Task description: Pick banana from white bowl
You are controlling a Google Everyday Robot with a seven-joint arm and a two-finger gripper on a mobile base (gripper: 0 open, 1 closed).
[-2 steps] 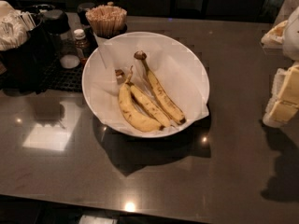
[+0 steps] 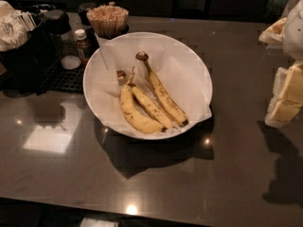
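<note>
Yellow speckled slim banana [image 2: 163, 96] rightmost in paper-lined round white bowl [image 2: 203, 70], stem far-left, tip near-right; pale gripper [image 2: 286, 96] at right edge, well apart, grip state: open.

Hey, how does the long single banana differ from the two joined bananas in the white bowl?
The banana is longer and slimmer; the joined pair is shorter and plumper. The banana lies alone, right of the pair, which shares one stem. Both are yellow, brown-speckled, on paper in the white bowl. The gripper is at the view's right edge, away from the bowl.
</note>
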